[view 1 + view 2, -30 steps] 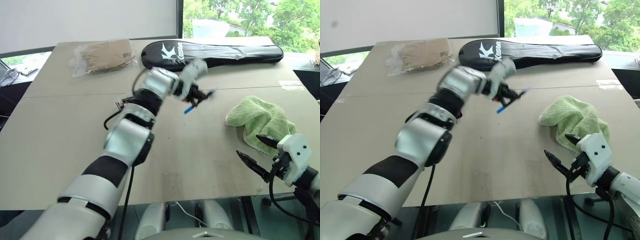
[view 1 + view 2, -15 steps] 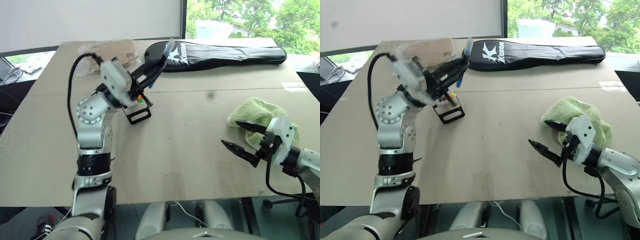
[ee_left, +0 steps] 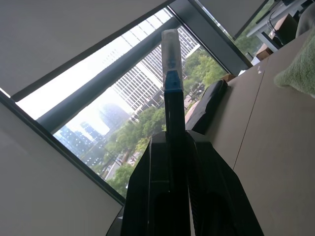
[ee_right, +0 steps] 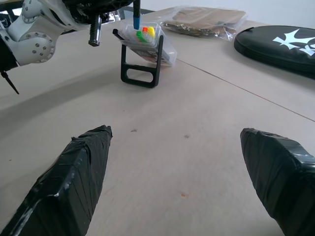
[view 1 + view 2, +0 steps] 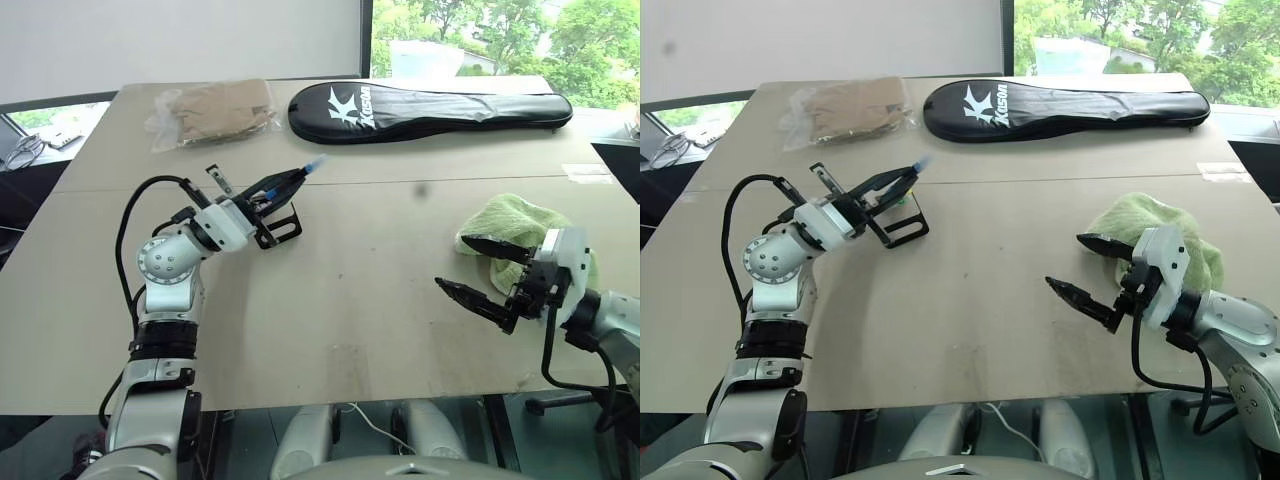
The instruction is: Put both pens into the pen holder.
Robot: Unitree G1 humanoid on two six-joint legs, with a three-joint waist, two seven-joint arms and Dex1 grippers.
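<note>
Bright daylight from far windows, soft shadows, sharp focus, overexposed window glare

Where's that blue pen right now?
The blue pen is pinched in the left claw, raised just above the pen holder, left of the green towel.

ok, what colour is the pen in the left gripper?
Black barrel, blue band, clear-white tip: the pen; left wrist view shows it best.

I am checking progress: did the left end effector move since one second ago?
Yes. The left end effector, shut on the blue pen, moved from mid-table to the pen holder.
</note>
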